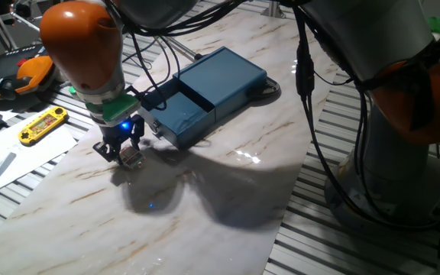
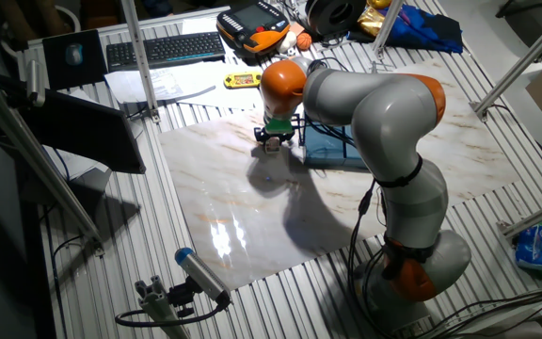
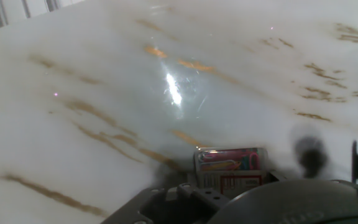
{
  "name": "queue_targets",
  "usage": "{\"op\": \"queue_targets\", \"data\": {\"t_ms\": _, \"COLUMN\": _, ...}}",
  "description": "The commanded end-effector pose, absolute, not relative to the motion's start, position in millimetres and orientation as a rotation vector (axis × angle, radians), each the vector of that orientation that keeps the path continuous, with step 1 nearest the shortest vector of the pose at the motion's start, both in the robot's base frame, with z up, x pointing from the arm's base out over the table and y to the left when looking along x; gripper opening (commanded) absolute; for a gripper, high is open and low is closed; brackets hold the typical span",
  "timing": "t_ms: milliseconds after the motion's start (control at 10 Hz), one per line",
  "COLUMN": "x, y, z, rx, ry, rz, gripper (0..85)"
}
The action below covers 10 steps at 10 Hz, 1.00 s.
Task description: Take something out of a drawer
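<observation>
My gripper (image 1: pixel 125 153) is half open around the small pale packet (image 1: pixel 133 158) on the marble board (image 1: pixel 205 198), left of the blue box. In the hand view the packet (image 3: pixel 227 167) shows its red and white pattern between the dark fingers (image 3: pixel 166 202). The dark blue box (image 1: pixel 224 76) lies behind, with its drawer (image 1: pixel 176 116) slid out towards the gripper. I cannot make out the knob. In the other fixed view the gripper (image 2: pixel 271 142) hangs beside the box (image 2: pixel 332 151).
A yellow handheld game (image 1: pixel 43 124) lies on papers at the left, with an orange and black tool (image 1: pixel 25 76) behind it. A keyboard (image 2: pixel 163 49) sits at the far edge. Cables (image 1: pixel 304 76) hang by the arm's base (image 1: pixel 403 114) on the right.
</observation>
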State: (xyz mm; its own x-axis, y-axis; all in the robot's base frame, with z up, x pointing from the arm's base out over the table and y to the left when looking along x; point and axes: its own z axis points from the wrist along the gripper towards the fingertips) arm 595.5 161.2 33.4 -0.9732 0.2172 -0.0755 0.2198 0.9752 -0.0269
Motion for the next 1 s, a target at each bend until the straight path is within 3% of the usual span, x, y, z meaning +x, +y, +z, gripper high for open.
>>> {"op": "queue_targets", "data": {"t_ms": 0, "x": 595.8, "y": 161.1, "z": 33.4, "rx": 0.281, "ry": 3.050, "rz": -0.038, "gripper": 34.0}}
{"op": "queue_targets", "data": {"t_ms": 100, "x": 596.3, "y": 160.9, "z": 33.8, "rx": 0.232, "ry": 3.053, "rz": -0.040, "gripper": 51.0}}
{"op": "queue_targets", "data": {"t_ms": 300, "x": 596.0, "y": 160.9, "z": 35.8, "rx": 0.246, "ry": 3.045, "rz": -0.024, "gripper": 51.0}}
{"op": "queue_targets", "data": {"t_ms": 400, "x": 595.8, "y": 162.0, "z": 35.9, "rx": 0.264, "ry": 3.041, "rz": -0.032, "gripper": 34.0}}
{"op": "queue_targets", "data": {"t_ms": 500, "x": 597.1, "y": 161.3, "z": 36.8, "rx": 0.251, "ry": 3.053, "rz": -0.023, "gripper": 34.0}}
{"op": "queue_targets", "data": {"t_ms": 600, "x": 595.4, "y": 162.5, "z": 36.4, "rx": 0.277, "ry": 3.032, "rz": -0.035, "gripper": 68.0}}
{"op": "queue_targets", "data": {"t_ms": 700, "x": 594.4, "y": 163.4, "z": 35.9, "rx": 0.284, "ry": 3.021, "rz": -0.047, "gripper": 85.0}}
{"op": "queue_targets", "data": {"t_ms": 900, "x": 592.5, "y": 164.0, "z": 40.1, "rx": 0.293, "ry": 3.017, "rz": -0.051, "gripper": 85.0}}
